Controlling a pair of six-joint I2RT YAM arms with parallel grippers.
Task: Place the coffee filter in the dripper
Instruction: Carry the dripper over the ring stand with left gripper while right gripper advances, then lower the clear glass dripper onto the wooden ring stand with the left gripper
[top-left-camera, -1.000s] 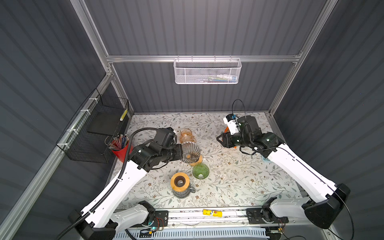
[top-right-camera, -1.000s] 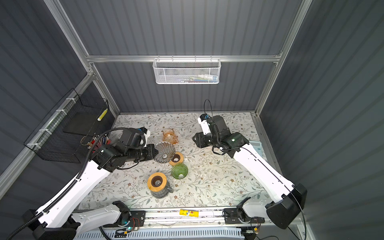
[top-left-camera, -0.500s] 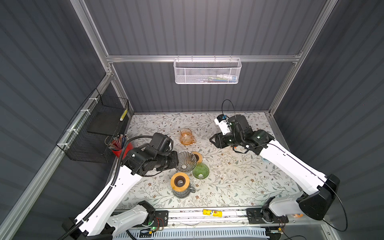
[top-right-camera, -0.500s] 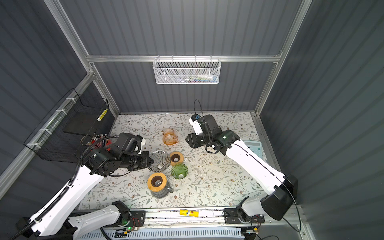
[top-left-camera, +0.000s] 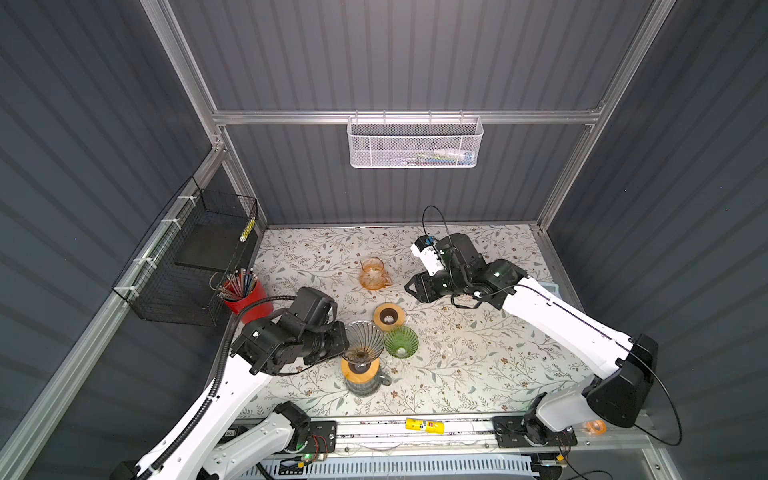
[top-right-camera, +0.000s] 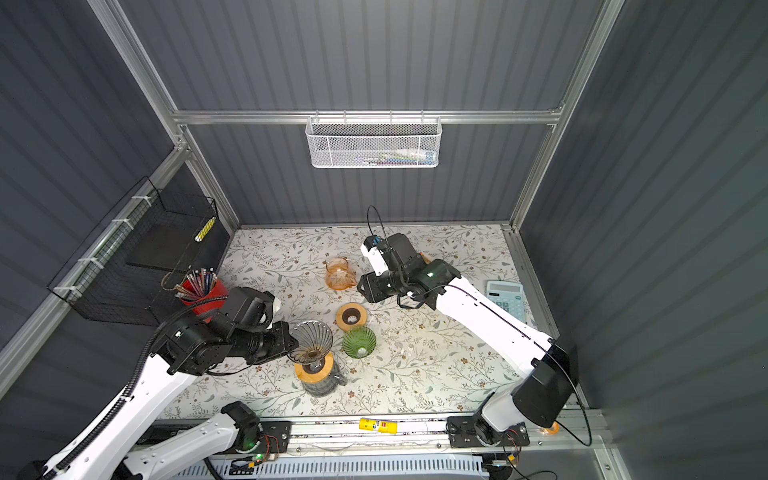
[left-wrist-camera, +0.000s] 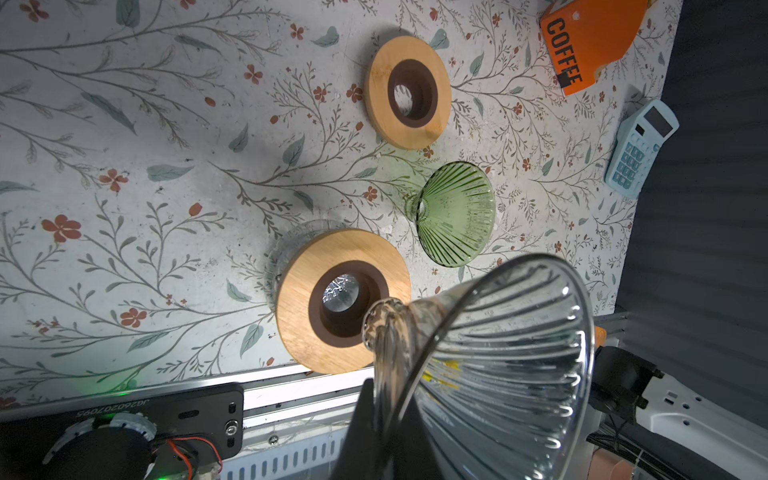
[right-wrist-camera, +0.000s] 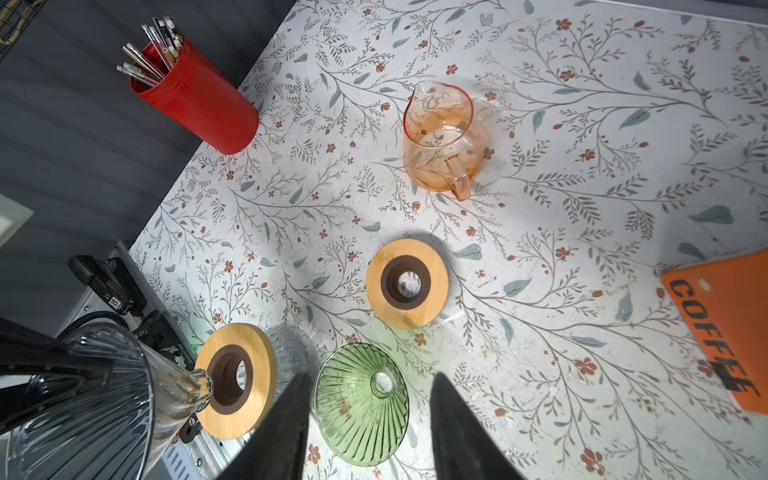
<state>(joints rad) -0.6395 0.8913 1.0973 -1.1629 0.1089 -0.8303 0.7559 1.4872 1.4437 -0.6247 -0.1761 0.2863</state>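
Observation:
My left gripper (left-wrist-camera: 388, 399) is shut on the rim of a clear ribbed glass dripper (top-left-camera: 365, 338) (left-wrist-camera: 498, 353), which it holds tilted. The dripper's narrow stem hangs just over the wooden ring (left-wrist-camera: 299, 291) on top of a glass carafe (top-left-camera: 363, 384). A green glass dripper (top-left-camera: 401, 341) (right-wrist-camera: 361, 403) rests on the table beside it. My right gripper (right-wrist-camera: 371, 376) (top-left-camera: 415, 286) is open and empty, high above the table near the orange pitcher (top-left-camera: 372, 272). An orange packet marked COFFEE (right-wrist-camera: 723, 328) lies on the table. No loose coffee filter shows.
A loose wooden ring (top-left-camera: 388, 316) lies behind the green dripper. A red pencil cup (top-left-camera: 245, 293) stands at the left edge by a black wire basket (top-left-camera: 187, 266). A blue calculator (top-right-camera: 505, 299) lies at the right edge. A yellow object (top-left-camera: 424, 424) lies on the front rail.
My left gripper has carried the clear dripper forward, from beside the loose ring to over the carafe's ring. My right arm has swung left toward the orange pitcher.

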